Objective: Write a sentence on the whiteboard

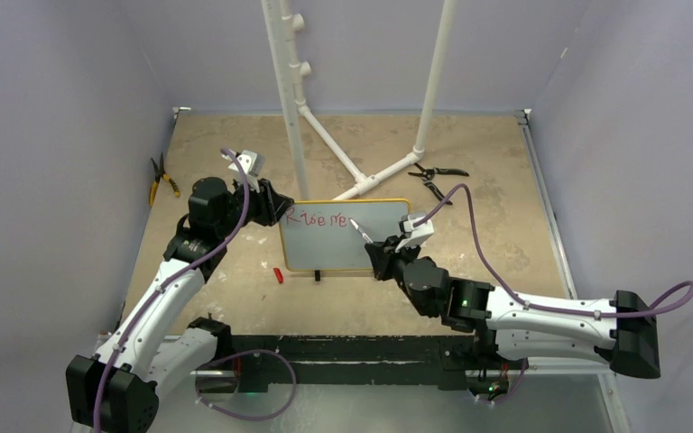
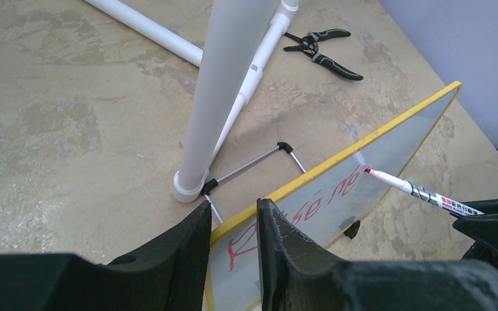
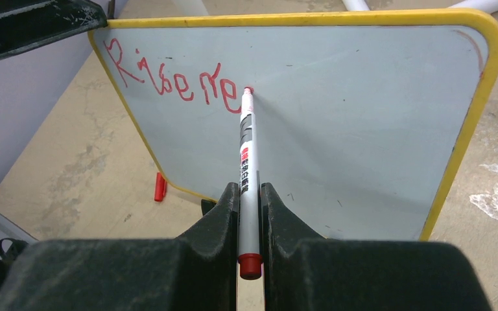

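Pressing too hard, the right gripper [image 3: 249,191] clenched on the marker [image 3: 246,142] could shove the whiteboard [image 3: 363,129] out of the left gripper [image 2: 233,210] pinching its corner.

Whiteboard [image 1: 343,253] upright mid-table, between two grippers.
It stands before the pipe stand [image 1: 292,108]. The left gripper [image 1: 280,207] grips its top left corner; the right gripper [image 1: 377,253], in front, holds a marker [image 1: 361,231], tip against the board just right of the writing [image 1: 318,219]. A cap [image 1: 278,274] lies by its lower left corner.
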Controlling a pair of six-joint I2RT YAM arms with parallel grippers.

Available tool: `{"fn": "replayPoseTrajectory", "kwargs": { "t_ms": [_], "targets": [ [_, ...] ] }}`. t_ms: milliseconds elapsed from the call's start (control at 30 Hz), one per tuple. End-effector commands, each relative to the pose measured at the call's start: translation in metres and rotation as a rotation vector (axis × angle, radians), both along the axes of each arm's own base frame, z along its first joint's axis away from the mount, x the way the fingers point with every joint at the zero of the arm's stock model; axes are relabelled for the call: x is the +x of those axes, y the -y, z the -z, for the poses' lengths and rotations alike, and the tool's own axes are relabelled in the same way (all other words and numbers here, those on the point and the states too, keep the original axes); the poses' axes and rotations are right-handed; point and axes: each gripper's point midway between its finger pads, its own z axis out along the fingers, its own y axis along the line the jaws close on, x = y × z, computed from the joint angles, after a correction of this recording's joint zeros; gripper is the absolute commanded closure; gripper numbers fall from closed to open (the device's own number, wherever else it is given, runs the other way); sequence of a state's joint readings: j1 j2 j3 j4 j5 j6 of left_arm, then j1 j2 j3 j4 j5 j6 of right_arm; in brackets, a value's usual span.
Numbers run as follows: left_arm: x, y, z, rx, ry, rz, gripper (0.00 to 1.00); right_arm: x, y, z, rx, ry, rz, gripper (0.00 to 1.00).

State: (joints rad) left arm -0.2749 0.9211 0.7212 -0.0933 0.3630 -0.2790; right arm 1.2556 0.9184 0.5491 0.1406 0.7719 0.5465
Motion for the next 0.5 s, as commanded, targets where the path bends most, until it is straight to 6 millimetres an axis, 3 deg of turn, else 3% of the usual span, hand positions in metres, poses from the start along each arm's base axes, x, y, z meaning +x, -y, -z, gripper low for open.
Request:
{"fn": "replayPoseTrajectory", "kwargs": {
  "t_ms": [0, 467],
  "targets": [
    [-0.004, 0.003, 0.01, -0.009, -0.039, 0.017, 0.71, 0.008, -0.003, -0.016, 0.015, 0.038, 0.028, 1.0],
    [-0.005, 0.005, 0.009, -0.015, -0.04, 0.027, 0.71, -0.002, 0.001, 0.019, -0.026, -0.06, 0.015, 1.0]
  ]
}}
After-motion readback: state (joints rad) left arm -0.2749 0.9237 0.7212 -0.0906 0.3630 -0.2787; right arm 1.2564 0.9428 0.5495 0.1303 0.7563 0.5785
